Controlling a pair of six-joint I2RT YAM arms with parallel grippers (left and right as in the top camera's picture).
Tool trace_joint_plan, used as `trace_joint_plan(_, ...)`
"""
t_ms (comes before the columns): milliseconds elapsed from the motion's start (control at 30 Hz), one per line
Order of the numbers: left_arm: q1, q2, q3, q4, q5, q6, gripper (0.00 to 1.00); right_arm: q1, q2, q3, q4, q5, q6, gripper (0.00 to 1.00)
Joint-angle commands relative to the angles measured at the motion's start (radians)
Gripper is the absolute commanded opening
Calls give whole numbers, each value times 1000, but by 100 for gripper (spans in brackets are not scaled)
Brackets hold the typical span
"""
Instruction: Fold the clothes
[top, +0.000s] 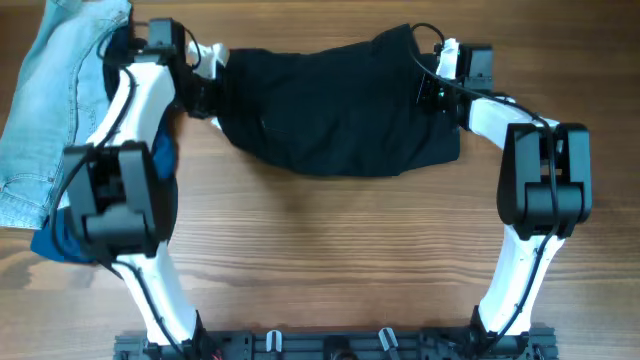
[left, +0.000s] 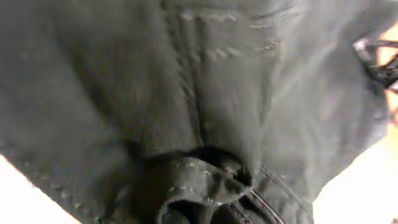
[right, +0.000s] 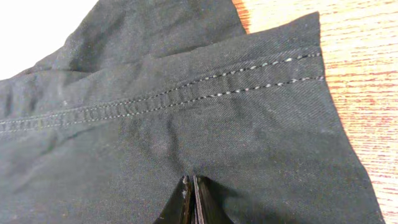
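— Where are the black shorts?
— Spread across the upper middle of the tabletop, between the two arms.
— The left tool?
— At the shorts' left edge, clamped tight on bunched fabric.
— And the right tool?
— Jaws pressed together, pinching cloth at the right end. Pale denim lies upper left.

Several cloth items on one wooden surface, among them one black pair of shorts at twelve o'clock, one pale denim piece at ten, one blue cloth at eight.
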Motion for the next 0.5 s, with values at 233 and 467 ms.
trace_joint_plan(233, -181, -81, 5, 179, 8, -114, 4, -12, 59, -15, -55, 24, 0, 4)
trace_joint_plan(467, -297, -81, 5, 375, -26, -210, 4, -12, 60, -17, -80, 25, -25, 4)
